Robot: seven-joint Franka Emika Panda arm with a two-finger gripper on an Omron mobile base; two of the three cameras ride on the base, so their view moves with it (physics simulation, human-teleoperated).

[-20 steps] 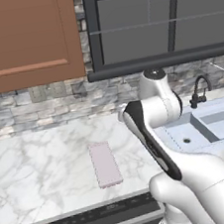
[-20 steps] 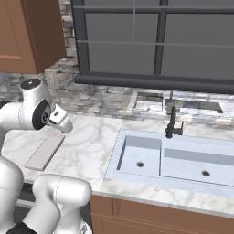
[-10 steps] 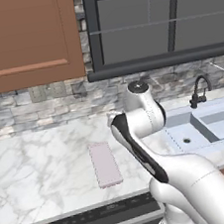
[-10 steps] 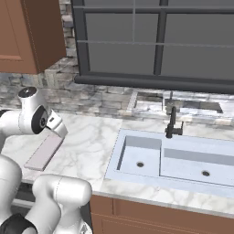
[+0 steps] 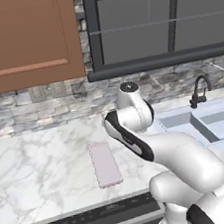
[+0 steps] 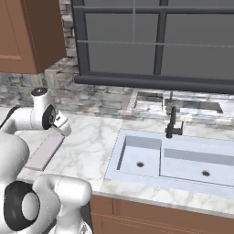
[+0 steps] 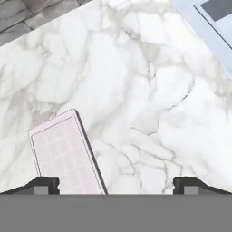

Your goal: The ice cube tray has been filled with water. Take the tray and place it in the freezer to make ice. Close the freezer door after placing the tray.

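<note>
One ice cube tray (image 7: 65,154) flat on marble counter (image 7: 136,81) | jaws wide open, empty, above it

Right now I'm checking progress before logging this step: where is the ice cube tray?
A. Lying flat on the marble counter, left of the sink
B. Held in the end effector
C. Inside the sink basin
A: the ice cube tray lies flat on the marble counter, left of the sink; the end effector is open above it.
</note>
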